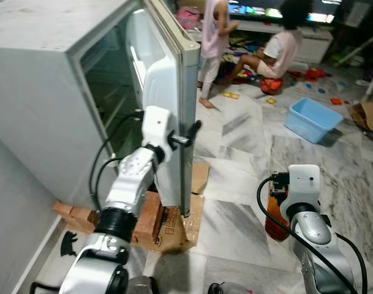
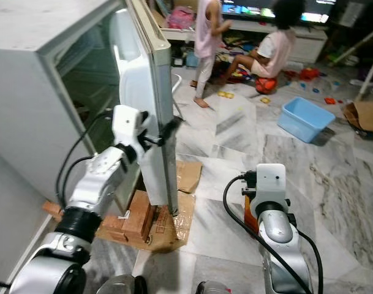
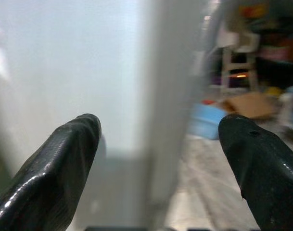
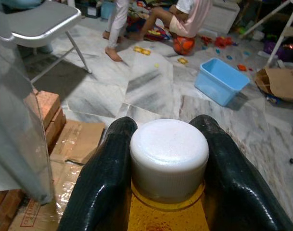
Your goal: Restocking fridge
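While the fridge stands at nine o'clock with its one door swung open, the left gripper reaches to the door's outer edge, fingers spread apart with the edge between them and nothing clamped. Under the fridge and door lie a few red bricks on flattened cardboard. Toward twelve o'clock, two people occupy the marble floor, one standing, one sitting, with small toys scattered around them. One blue plastic tub rests at two o'clock, well apart from the fridge, and a piece of brown cardboard lies at the far right edge. At four o'clock, the right gripper is clenched around one bottle with a white cap and orange contents, held upright just below the neck, well apart from the fridge. One grey chair stands near the door.
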